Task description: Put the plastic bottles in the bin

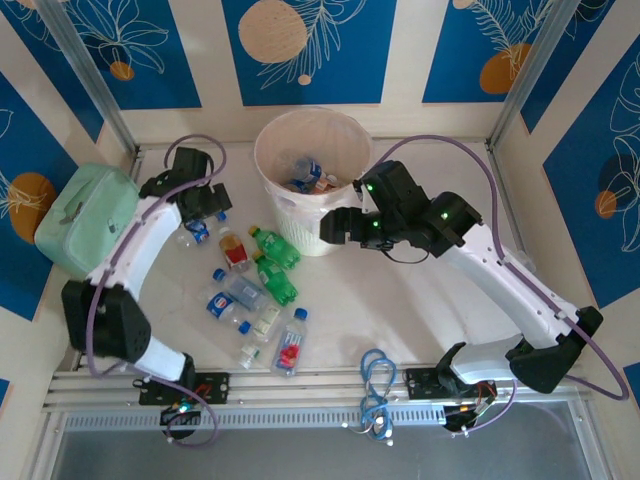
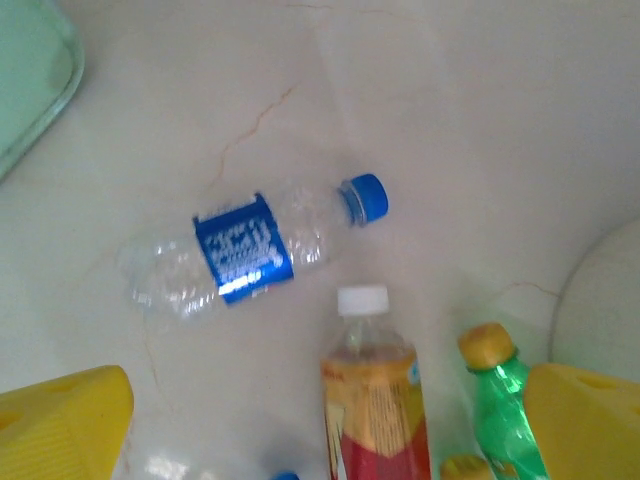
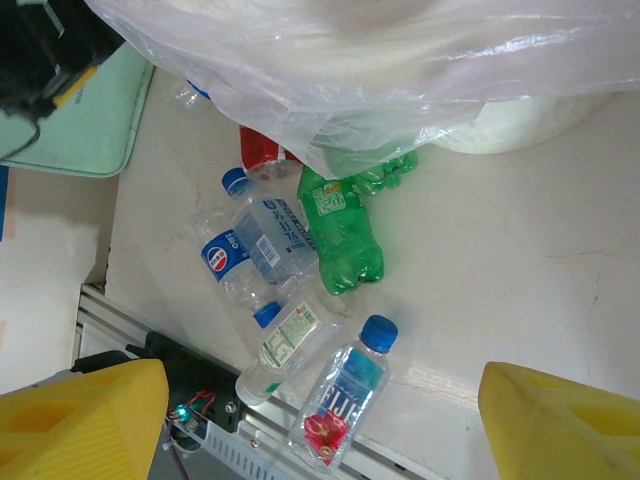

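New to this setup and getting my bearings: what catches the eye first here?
The tall round cream-white plastic bin at the far middle of the table, some bottles already inside, stands out first. A litter of small plastic bottles, clear, green and red-filled, lies left of and before it. The left gripper hangs open over them, near a mint-green bag.

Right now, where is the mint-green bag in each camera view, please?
Top external: mint-green bag at the left edge.
Left wrist: bag in the top-left corner.
Right wrist: bag at upper left.
Shared landmark: the green bottles, right of the bag.
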{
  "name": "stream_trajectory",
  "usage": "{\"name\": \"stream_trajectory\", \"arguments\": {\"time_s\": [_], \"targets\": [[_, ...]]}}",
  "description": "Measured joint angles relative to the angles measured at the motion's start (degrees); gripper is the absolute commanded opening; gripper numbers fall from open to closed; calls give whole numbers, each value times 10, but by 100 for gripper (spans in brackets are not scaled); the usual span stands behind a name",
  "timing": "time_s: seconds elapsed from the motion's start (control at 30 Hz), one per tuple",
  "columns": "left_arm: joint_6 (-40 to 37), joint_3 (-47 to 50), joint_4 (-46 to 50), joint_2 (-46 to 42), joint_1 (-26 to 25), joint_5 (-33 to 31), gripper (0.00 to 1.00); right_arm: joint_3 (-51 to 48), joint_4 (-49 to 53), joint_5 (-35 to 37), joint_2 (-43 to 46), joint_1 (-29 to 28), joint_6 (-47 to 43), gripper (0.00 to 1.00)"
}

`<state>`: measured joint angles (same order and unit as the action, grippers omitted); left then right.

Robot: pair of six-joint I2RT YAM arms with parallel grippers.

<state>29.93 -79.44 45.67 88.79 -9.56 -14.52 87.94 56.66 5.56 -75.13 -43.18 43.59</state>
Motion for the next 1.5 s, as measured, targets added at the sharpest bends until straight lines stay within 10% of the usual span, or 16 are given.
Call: {"name": "stream_trajectory", "arguments": {"time_s": [0.4, 1.5], "targets": [[-100, -63, -10, 136, 79, 56, 100, -17, -3, 0, 23, -10, 17, 84], [-150, 21, -43, 166, 93, 116, 98, -24, -12, -2, 22, -11, 23, 86]]}}
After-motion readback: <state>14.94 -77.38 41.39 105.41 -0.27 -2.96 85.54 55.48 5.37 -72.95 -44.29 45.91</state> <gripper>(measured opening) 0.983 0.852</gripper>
